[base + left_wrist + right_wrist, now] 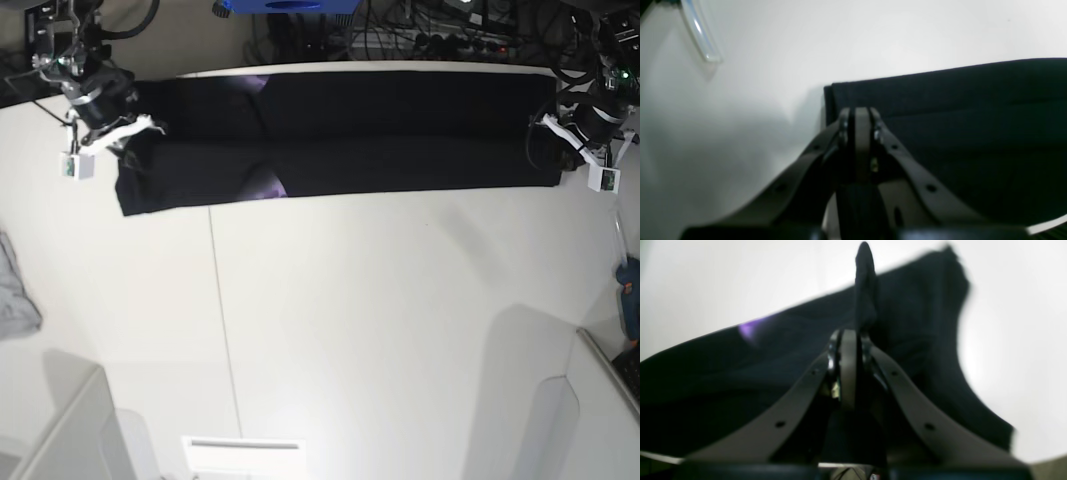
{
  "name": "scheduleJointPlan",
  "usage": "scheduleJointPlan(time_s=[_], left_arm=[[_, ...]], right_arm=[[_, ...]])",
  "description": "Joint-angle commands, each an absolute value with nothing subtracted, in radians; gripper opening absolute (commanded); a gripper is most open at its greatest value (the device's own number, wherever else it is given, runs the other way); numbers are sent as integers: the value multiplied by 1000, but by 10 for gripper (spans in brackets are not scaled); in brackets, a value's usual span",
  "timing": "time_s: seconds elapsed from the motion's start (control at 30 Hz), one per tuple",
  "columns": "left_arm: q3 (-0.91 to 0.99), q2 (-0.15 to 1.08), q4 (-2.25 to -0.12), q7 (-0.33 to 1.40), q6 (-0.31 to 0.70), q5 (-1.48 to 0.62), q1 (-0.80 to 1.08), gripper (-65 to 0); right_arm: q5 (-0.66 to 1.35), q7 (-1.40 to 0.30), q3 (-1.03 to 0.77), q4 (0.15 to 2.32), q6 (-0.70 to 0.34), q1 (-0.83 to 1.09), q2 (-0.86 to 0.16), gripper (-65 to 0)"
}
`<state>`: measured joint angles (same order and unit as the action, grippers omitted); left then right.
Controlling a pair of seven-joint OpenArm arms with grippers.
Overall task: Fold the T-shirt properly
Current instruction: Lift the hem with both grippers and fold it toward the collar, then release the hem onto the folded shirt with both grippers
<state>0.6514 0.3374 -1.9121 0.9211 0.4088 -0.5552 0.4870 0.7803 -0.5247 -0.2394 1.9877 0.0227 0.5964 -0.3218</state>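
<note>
The black T-shirt (400, 130) lies as a long, narrow folded strip across the far side of the white table (350, 320). A bit of purple print (262, 185) shows at a fold. My left gripper (547, 130) is at the strip's right end, jaws shut over the cloth's corner (973, 116); in the left wrist view my left gripper (862, 111) shows no gap. At the strip's left end, my right gripper (140, 128) is shut too. In the right wrist view a black tuft of T-shirt (865, 290) sticks up from my right gripper (853, 333).
A small grey cloth (15, 290) lies at the table's left edge. A blue tool (628, 285) sits at the right edge. Pale bins stand at the near left (50, 430) and near right (600, 420). Cables (420, 30) crowd the back. A clear tube (700, 33) hangs nearby.
</note>
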Motion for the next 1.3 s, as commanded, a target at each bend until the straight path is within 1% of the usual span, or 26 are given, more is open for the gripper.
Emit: scheduleJointPlan(time_s=[0.0, 0.17, 0.33, 0.8, 0.87, 0.9, 0.93, 0.97, 1.0, 1.07, 1.1, 1.13, 1.17, 1.2, 1.27], left_arm=[[661, 354, -1929, 903, 407, -562, 489, -650], [657, 352, -1929, 903, 407, -562, 524, -650], [657, 349, -1928, 901, 407, -559, 562, -650], [656, 351, -1922, 908, 407, -555, 564, -650], [661, 351, -1922, 908, 406, -555, 564, -650], [661, 351, -1922, 908, 406, -555, 565, -629], [661, 351, -1922, 908, 406, -555, 565, -568], [661, 352, -1922, 908, 403, -553, 565, -515], [661, 352, -1922, 908, 401, -553, 565, -454], [667, 354, -1922, 903, 401, -553, 575, -331], [680, 354, -1925, 903, 401, -553, 579, -278], [704, 349, -1928, 903, 401, -553, 579, -239], [728, 348, -1929, 903, 404, -556, 579, -206], [750, 348, -1931, 903, 406, -561, 579, -188], [776, 337, -1945, 903, 406, -562, 579, -194]], right_arm=[[785, -501, -254, 2006, 18, 602, -334, -650], [783, -499, -254, 2003, 18, 630, -334, -650], [780, -501, -257, 1997, 18, 631, -298, -650], [779, -530, -262, 1951, 18, 657, -278, -650], [779, -526, -262, 1946, 18, 667, -278, -545], [779, -524, -262, 1946, 18, 670, -278, -503], [779, -524, -262, 1946, 19, 671, -278, -464], [779, -524, -262, 1946, 19, 671, -278, -440], [779, -522, -263, 1946, 24, 673, -278, -428], [779, -506, -297, 1949, 82, 688, -275, -428], [779, -489, -312, 1949, 102, 691, -266, -428], [779, -470, -331, 1954, 107, 696, -259, -428], [779, -452, -351, 1962, 97, 707, -259, -428], [779, -438, -363, 1975, 85, 714, -259, -428], [779, -414, -364, 2000, 41, 723, -259, -428]])
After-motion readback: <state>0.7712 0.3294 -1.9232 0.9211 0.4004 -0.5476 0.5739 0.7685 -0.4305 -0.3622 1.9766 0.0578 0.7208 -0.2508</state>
